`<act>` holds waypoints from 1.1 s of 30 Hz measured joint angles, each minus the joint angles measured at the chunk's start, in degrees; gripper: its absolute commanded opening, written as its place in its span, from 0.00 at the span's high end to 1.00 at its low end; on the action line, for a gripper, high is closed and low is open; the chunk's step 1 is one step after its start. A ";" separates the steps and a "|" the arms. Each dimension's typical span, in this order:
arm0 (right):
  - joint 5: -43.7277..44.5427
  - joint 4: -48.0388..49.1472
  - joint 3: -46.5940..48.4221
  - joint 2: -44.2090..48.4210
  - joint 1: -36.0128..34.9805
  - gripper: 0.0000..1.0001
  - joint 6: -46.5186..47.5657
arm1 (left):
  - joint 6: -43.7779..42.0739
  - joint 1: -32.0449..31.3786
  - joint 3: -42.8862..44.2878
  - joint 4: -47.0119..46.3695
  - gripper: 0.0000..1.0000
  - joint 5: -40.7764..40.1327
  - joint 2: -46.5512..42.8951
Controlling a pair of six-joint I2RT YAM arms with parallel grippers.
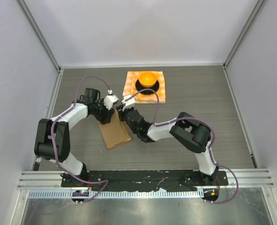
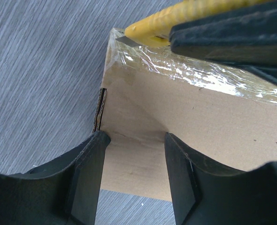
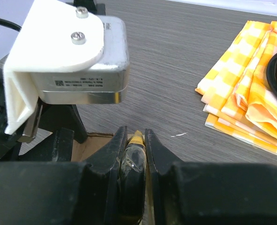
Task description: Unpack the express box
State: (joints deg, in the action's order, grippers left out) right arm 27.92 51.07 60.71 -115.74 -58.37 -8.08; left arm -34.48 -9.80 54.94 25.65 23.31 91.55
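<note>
No brand or printing on the express box (image 2: 199, 126), plain brown cardboard; the only writing anywhere is a small sticker with a code square and tiny print on the silver wrist camera (image 3: 82, 70) of the left arm, seen from the right wrist, too small to read. The box lies on the dark wood-grain table (image 1: 199, 93) left of centre, between the two arms, near the orange-checkered cloth (image 1: 131, 86) but apart from it. The right gripper (image 3: 136, 135) is clamped on a yellow utility knife (image 2: 176, 16). The left wrist view shows what the others don't: its grey blade (image 2: 134, 42) is at the box's far corner, on the strip of clear tape (image 2: 199, 72) along that edge, and corrugated layers show at the left corner. The left gripper (image 2: 136, 140) has its jaws apart, fingers (image 2: 89, 178) over the near part of the cardboard face; can't tell if they press on it. Only the top view gives the whole layout, with a black dish (image 1: 145, 90) on the cloth and a round orange thing (image 1: 148, 77) in it. The right wrist view shows the cloth is folded in layers, dish rim at frame edge, knife mostly hidden between the fingers
</note>
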 measured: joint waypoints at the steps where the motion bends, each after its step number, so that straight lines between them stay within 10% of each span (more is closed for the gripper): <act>1: 0.00 -0.02 0.28 -0.37 0.00 0.99 0.00 | 0.00 0.00 0.00 0.00 0.44 0.00 0.00; 33: 0.92 5.88 -2.56 -1.20 -0.11 0.99 6.01 | 0.11 0.00 -0.33 -0.39 0.45 -0.07 -0.17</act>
State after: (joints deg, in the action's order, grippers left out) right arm 28.84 56.95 58.15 -116.95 -58.48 -2.07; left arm -34.37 -9.80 54.61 25.26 23.24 91.37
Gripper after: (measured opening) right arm 0.215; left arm 0.556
